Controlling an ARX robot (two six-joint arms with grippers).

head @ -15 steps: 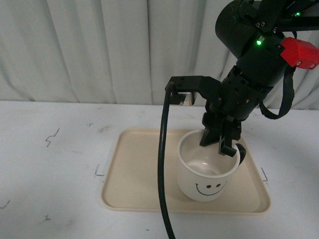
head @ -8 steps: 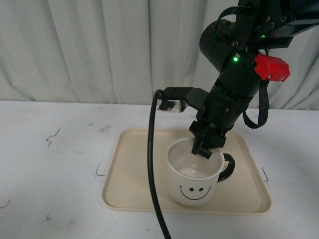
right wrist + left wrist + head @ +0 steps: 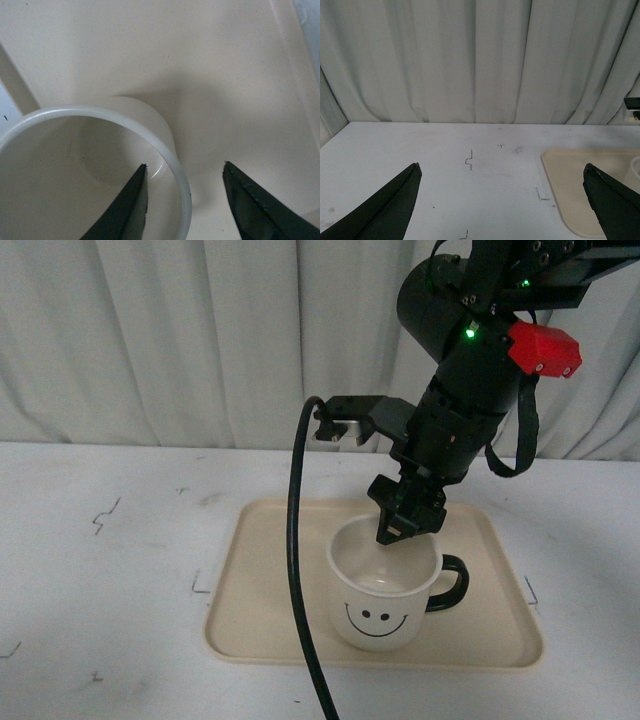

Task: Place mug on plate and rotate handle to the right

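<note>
Toward the front edge of the plate (image 3: pixel 270 580) the mug (image 3: pixel 380 602) stands, handle (image 3: pixel 463 580) pointing at the right edge, so the task looks done. Above it the right gripper (image 3: pixel 403 528) straddles the rim, fingers spread, gripping nothing; the left gripper (image 3: pixel 501 166) hangs open over the worktop (image 3: pixel 445 150).

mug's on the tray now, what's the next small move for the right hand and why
Probably lift the right hand straight up, clear of the mug. The mug stands upright on the plate, its handle already pointing right, and the fingers sit apart astride the rim, not gripping.
</note>
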